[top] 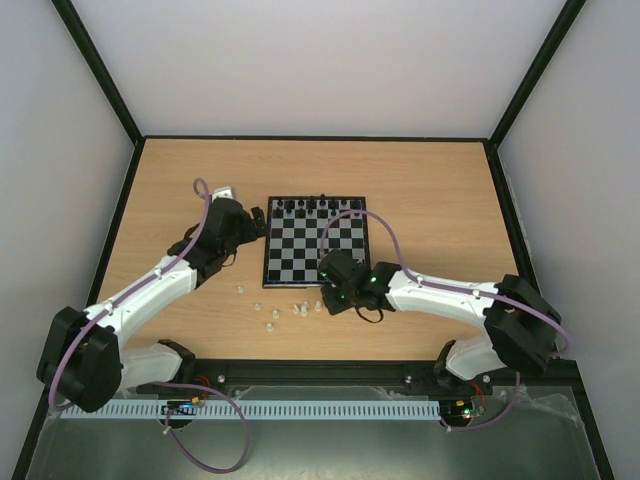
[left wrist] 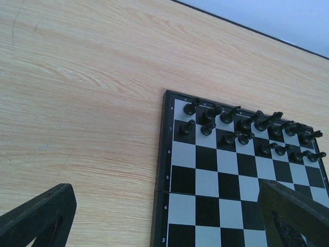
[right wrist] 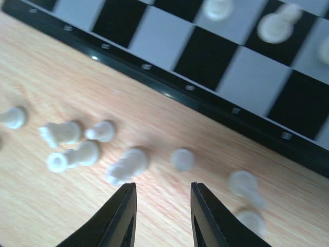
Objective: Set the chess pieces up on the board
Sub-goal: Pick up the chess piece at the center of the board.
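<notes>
Right gripper [right wrist: 163, 190] low over the table [right wrist: 51, 72], jaws at a narrow gap, nothing held. Just ahead of the gap, slightly right: one round chess piece [right wrist: 182, 159], apparently upright (seen end-on, so no long axis to align). Upright piece [right wrist: 126, 165] beside it to the left, axis diagonal in view. Beyond, the board [right wrist: 190, 88] rim. Right arm is nearer. Left gripper [top: 256, 222] hangs wide, empty, at the board's far-left corner.

Board [top: 295, 250]: black and grey-white checks with a thin black rim. Chess pieces [right wrist: 127, 164]: cream-white. Black chessmen [left wrist: 226, 116]: plain black throughout. Surface [top: 430, 190]: pale wood grain.
</notes>
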Controlling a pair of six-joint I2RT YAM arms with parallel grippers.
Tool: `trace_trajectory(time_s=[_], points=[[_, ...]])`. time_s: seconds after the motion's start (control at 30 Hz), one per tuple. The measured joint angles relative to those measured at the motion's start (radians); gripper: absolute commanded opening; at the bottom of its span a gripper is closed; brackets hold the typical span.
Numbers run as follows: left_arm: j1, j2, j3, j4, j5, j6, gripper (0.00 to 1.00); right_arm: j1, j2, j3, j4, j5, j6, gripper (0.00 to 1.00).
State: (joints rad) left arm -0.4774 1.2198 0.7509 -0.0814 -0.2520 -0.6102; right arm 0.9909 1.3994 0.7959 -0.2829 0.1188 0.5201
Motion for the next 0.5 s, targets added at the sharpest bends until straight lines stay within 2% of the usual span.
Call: trace_trajectory(time_s=[0.23, 0.5], points=[[0.0, -0.018, 0.0, 0.0, -0.007, 0.0, 1.0, 0.097, 0.091, 0.105, 0.008, 0.002, 0.001, 0.28], [0.0, -0.026, 0.0, -0.002, -0.011, 0.0, 0.99, 0.148, 0.187, 0.178, 0.01, 0.007, 0.0, 0.27]])
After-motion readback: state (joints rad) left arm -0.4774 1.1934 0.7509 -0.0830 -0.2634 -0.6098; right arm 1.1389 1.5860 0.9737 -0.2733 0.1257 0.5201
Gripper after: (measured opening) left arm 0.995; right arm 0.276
